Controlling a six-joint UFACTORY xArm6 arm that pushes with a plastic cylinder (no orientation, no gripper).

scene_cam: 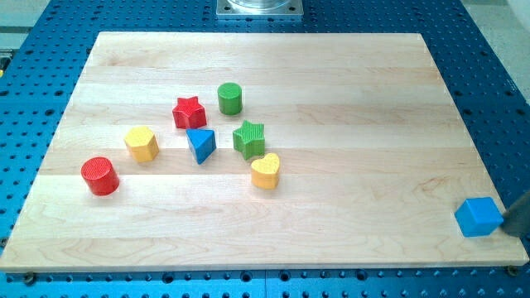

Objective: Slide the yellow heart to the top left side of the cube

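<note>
The yellow heart (266, 171) lies near the middle of the wooden board (348, 99), just below a green star (248, 138). The blue cube (479, 217) sits far off at the board's lower right edge. A dark shape at the view's right edge is my rod; my tip (508, 232) rests just right of the blue cube, close to it or touching it. The tip is far from the yellow heart.
A red star (190, 112), a green cylinder (230, 98), a blue triangle (200, 145), a yellow hexagon (142, 143) and a red cylinder (100, 175) lie left of centre. A blue perforated table (50, 50) surrounds the board.
</note>
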